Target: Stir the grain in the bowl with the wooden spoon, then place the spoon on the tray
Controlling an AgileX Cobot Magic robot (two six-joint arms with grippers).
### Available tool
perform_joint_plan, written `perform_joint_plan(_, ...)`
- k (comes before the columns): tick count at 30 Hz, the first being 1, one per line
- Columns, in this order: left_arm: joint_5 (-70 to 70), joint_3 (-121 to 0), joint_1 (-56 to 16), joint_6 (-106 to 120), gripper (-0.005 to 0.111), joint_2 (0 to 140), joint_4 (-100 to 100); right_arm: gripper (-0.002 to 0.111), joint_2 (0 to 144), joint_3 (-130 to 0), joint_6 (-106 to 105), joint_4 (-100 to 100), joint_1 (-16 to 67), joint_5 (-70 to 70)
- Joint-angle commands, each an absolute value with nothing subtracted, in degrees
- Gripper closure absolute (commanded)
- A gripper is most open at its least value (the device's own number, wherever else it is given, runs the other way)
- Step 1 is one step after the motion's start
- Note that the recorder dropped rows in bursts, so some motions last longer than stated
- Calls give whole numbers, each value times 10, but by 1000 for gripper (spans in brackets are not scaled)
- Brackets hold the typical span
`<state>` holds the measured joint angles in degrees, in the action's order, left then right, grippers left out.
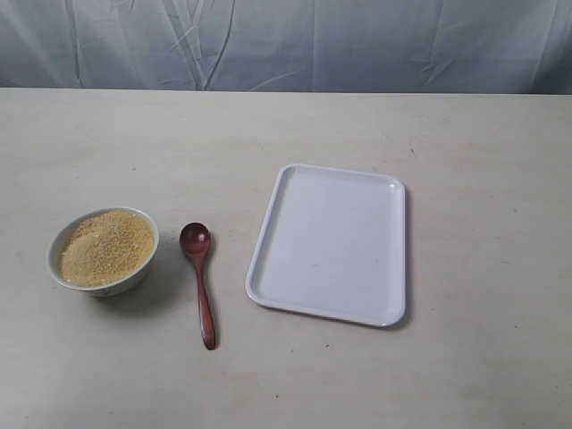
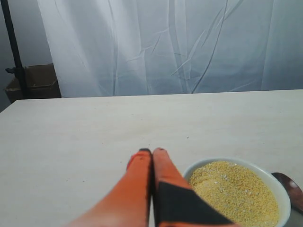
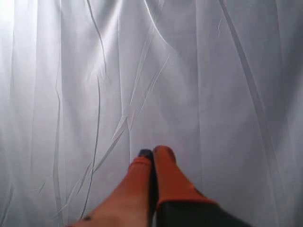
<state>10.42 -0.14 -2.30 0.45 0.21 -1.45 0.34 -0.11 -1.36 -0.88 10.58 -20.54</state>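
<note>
- across the exterior view, a pale table (image 1: 465, 375) carries every item, with a creased white curtain (image 1: 357, 45) hanging behind its far edge.
- on the right half of the table lies the white rectangular tray (image 1: 328, 243), flat, its long side running away from the camera, with nothing on it.
- well to the left of the tray stands the white ceramic bowl (image 1: 125, 284), upright, near the table's left side.
- inside the bowl the golden grain (image 1: 105, 248) fills it almost to the rim.
- between the bowl and the tray lies the wooden spoon (image 1: 202, 286), flat on the table, just beside the bowl, touching neither it nor the tray; its oval head points away from the camera and its handle towards it.
- the left gripper (image 2: 152, 152) hangs over the table just beside the bowl, its orange fingers pressed together on nothing.
- the right gripper (image 3: 154, 152) faces the curtain, its fingers likewise closed and empty.
</note>
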Motion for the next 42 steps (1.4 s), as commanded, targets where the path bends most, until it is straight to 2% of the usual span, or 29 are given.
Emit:
perform_joint_plan(1,103,0,-24,4,107,0,-16,108,0,0,-16,-8,103,-213)
perform_joint_plan(5,103,0,-24,4,107,0,-16,109,0,0,-16,11,103,-181)
perform_joint_plan(10,103,0,-24,4,107,0,-16,109,38,-66,-16,27,103,-42)
perform_joint_plan(16,103,0,-24,4,107,0,-16,109,203,-231,-16,30,103,231)
perform_joint_plan(20,103,0,-24,4,107,0,-16,109,334,-314,-22,33,103,343)
perform_joint_plan(30,103,0,-24,4,107,0,-16,109,566,-355,-35,101,108,400)
perform_joint_plan(37,103,0,-24,4,107,0,-16,109,678,-440,45,94,211,434)
perform_joint_plan(42,103,0,-24,4,107,0,-16,109,823,-559,164,14,394,498)
